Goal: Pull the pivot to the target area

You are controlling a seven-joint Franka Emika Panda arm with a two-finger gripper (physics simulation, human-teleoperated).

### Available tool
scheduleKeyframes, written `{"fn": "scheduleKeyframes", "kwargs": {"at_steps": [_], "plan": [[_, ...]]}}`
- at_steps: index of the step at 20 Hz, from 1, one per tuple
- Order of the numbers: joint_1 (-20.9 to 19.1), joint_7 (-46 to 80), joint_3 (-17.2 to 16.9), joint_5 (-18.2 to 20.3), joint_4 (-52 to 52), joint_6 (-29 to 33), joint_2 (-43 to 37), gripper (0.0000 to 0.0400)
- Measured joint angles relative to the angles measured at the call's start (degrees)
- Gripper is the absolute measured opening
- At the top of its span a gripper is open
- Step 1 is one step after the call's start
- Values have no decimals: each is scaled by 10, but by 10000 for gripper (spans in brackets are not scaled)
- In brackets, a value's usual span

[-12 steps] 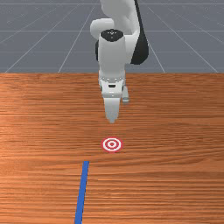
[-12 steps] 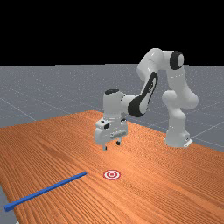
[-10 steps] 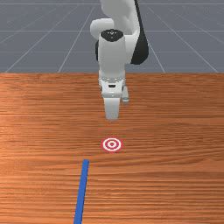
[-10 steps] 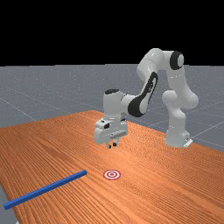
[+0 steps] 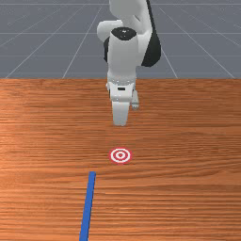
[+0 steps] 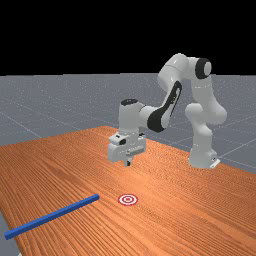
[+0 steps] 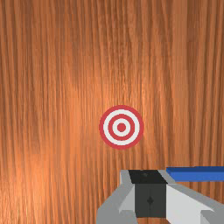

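One blue bar (image 6: 52,216) lies below, well apart from the clenched, empty gripper (image 6: 128,164).
The far view shows the bar's whole length, the target (image 6: 128,199) nearer the gripper; the wrist view, fingertips (image 7: 142,199) meeting.

Softly glossy, grained wood table (image 6: 65,170), smooth matt blue bar (image 6: 52,216), smooth, plastic-looking white arm (image 6: 129,117).
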Motion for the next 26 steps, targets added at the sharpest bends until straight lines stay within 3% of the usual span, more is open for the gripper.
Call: {"fn": "scheduleKeyframes", "kwargs": {"at_steps": [3,10,13,14,15,18,20,26], "plan": [[-9,-19,9,25,-1,1,-2,0],[-10,-21,9,25,5,-1,10,0],[-20,-86,20,18,-5,32,23,0],[-39,-193,40,5,-5,45,33,0],[-45,-223,47,1,-6,56,44,0],[-55,-269,58,-10,-7,76,66,0],[-42,-194,42,0,-20,81,60,0],[-87,-382,72,-18,-60,98,38,0]]}}
